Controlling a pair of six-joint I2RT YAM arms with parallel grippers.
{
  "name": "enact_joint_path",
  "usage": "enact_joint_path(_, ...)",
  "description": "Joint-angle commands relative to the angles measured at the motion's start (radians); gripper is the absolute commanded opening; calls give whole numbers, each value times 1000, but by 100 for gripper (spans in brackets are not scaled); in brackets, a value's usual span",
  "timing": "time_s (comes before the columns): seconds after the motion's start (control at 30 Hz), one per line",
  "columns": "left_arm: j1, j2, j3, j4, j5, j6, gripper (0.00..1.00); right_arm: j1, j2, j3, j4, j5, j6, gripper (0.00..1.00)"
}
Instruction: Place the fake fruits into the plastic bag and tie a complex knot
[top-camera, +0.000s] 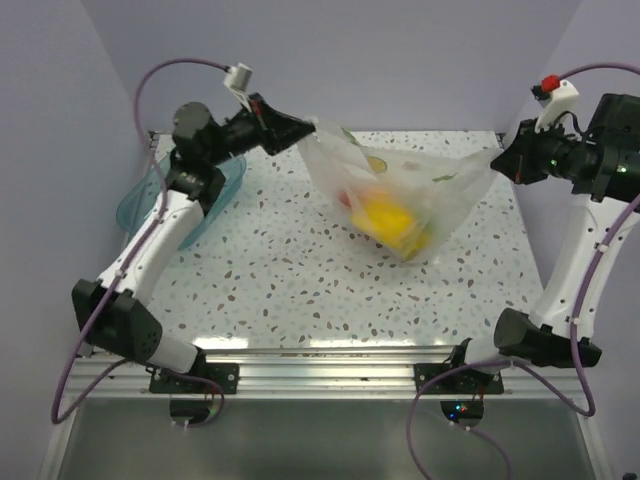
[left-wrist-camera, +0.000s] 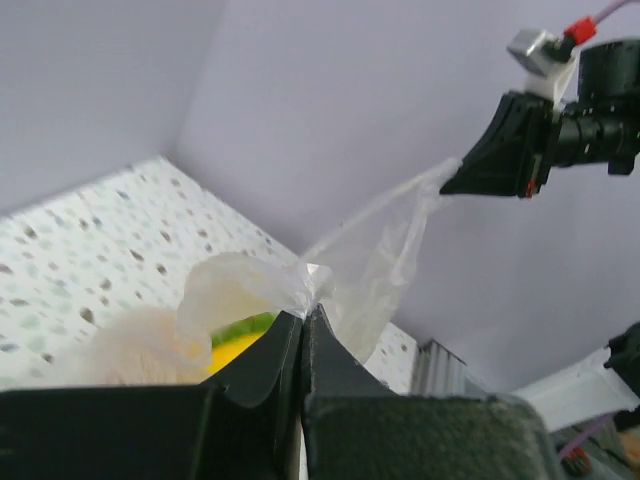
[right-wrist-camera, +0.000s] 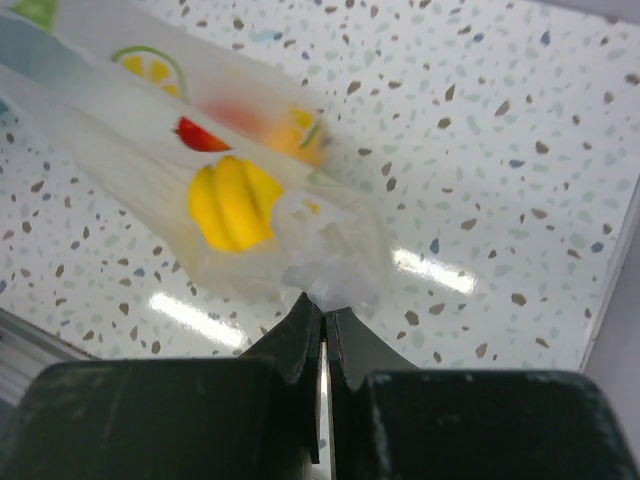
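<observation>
From above, the plastic bag (top-camera: 425, 185) is seen stretched over the far half of the table (top-camera: 280, 290). Its left end is clamped by the left gripper (top-camera: 308, 130) and its right end by the right gripper (top-camera: 497, 160), with the fake fruits (top-camera: 385, 218) inside. In the left wrist view, bunched plastic is pinched between closed fingers. In the right wrist view, the film is likewise pinched, and a banana bunch (right-wrist-camera: 232, 203) is seen through it.

The fake fruits (top-camera: 385, 215) blur inside the plastic bag (top-camera: 447, 192); left arm (top-camera: 165, 232) half-hides tray (top-camera: 133, 205).
</observation>
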Motion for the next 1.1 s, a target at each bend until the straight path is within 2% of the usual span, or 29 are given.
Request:
enact_joint_path(0.0,81,-154,110,-137,-10,115,0,-19,-15,141,51,22,114,0)
enact_joint_path(0.13,109,-254,107,-252,-27,180,0,-22,-16,169,82,20,131,0)
enact_joint_path(0.23,109,-314,54,-339,-76,214,0,-22,-35,59,94,-63,113,0)
enact_joint_path(0.37,111,-374,-81,-417,-187,237,0,-11,-18,-110,5,-143,-7,0)
enact_joint_path(0.4,111,-392,-112,-423,-207,234,0,15,-12,-138,-9,-141,-66,0)
enact_joint_path(0.5,112,-391,-224,-441,-274,223,0,101,-1,-261,5,-86,-104,0)
enact_joint_path(0.63,117,-346,-293,-424,-302,231,0,164,8,-344,118,-37,-27,0)
enact_joint_path(0.8,129,-316,-290,-325,-270,198,0,167,54,-259,181,-78,101,1)
enact_joint_path(0.83,129,-310,-278,-320,-248,195,0,167,54,-244,181,-92,117,19)
enact_joint_path(0.87,129,-300,-269,-315,-241,189,0,167,47,-247,197,-104,155,28)
enact_joint_path(0.93,129,-293,-243,-314,-228,188,0,166,7,-290,212,-157,188,62)
enact_joint_path(0.97,131,-290,-235,-317,-228,188,0,167,-10,-310,232,-163,212,67)
enact_joint_path(1.07,132,-288,-219,-318,-225,185,0,167,-73,-390,249,-165,231,70)
